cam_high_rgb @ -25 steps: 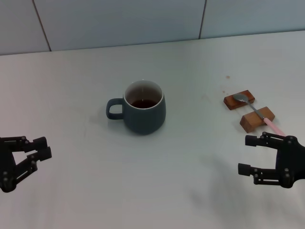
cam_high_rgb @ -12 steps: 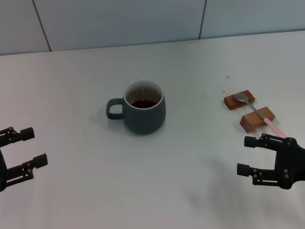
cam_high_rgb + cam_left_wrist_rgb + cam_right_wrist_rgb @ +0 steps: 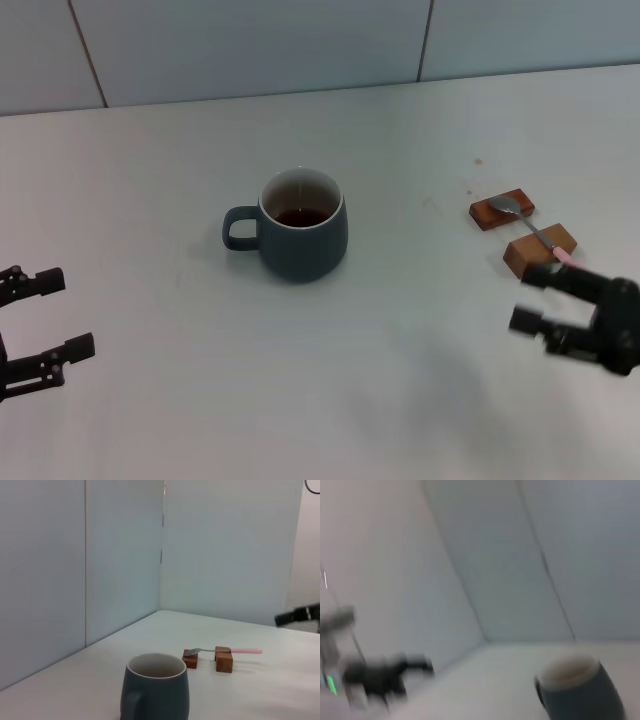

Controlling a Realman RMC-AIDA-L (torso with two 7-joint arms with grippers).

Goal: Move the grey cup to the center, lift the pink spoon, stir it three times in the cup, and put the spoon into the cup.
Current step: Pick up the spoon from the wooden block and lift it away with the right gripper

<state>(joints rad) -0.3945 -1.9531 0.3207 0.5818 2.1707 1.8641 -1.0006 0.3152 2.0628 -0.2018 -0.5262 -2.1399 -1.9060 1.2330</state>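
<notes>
Right gripper (image 3: 552, 303), jaws apart, has shifted toward the slim pink-handled metal spoon (image 3: 536, 234) on brown wooden blocks (image 3: 540, 251) near the table's right edge. Rounded slate-grey ceramic mug (image 3: 303, 224) sits mid-table. Left gripper (image 3: 45, 316) has spread open, idle.

The mug (image 3: 302, 239) is dark slate grey-blue outside, white inside, with dark brown liquid in it. The spoon (image 3: 535, 231) has a silver bowl and a pale pink handle, and lies on two reddish-brown wooden blocks (image 3: 540, 250). The table (image 3: 300, 380) is plain off-white, the wall panels (image 3: 250, 45) pale grey. Both grippers, left (image 3: 45, 315) and right (image 3: 535, 300), are black.
</notes>
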